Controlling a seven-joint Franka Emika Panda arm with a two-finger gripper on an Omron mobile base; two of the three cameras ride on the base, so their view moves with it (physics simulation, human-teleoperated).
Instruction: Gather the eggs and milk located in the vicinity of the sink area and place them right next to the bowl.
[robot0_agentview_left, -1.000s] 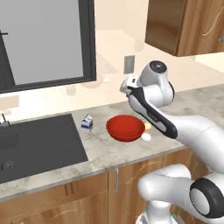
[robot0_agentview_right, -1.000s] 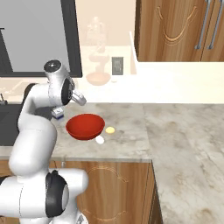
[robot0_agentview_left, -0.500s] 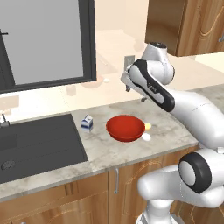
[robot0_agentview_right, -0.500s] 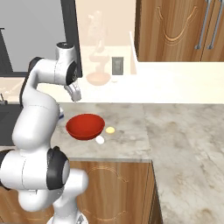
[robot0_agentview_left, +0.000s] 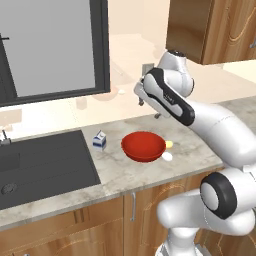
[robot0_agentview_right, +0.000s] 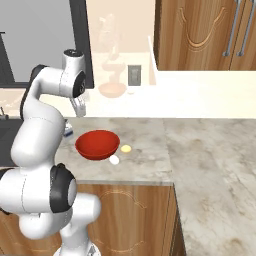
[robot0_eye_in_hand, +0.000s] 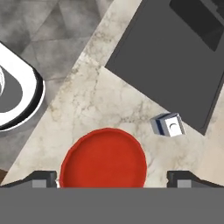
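Observation:
The red bowl (robot0_agentview_left: 143, 146) (robot0_agentview_right: 97, 144) (robot0_eye_in_hand: 103, 159) sits on the marble counter. Just right of it lie two eggs, a yellowish one (robot0_agentview_left: 169, 144) (robot0_agentview_right: 126, 148) and a white one (robot0_agentview_left: 167, 156) (robot0_agentview_right: 114, 159). The milk (robot0_agentview_left: 99, 140) (robot0_eye_in_hand: 168, 124), a small white and blue carton, stands between the bowl and the dark sink (robot0_agentview_left: 45, 160) (robot0_eye_in_hand: 175, 52). In the right base view the milk (robot0_agentview_right: 68, 131) peeks out from behind the arm. My gripper (robot0_agentview_left: 149, 110) (robot0_agentview_right: 79, 107) (robot0_eye_in_hand: 112, 179) hangs open above the bowl's far rim, pointing down, with nothing between its fingers.
A thin faucet (robot0_agentview_left: 4, 137) stands at the sink's far left. A dark-framed window (robot0_agentview_left: 50, 45) and wooden wall cabinets (robot0_agentview_left: 210, 30) rise behind the counter. The counter's front edge (robot0_agentview_left: 150, 182) runs close to the bowl. Bare counter (robot0_agentview_right: 200, 145) stretches to the right.
The arm's upper links have lifted and straightened, and the hand has turned above the bowl. The gripper has stayed open. Bowl, eggs and milk have not moved.

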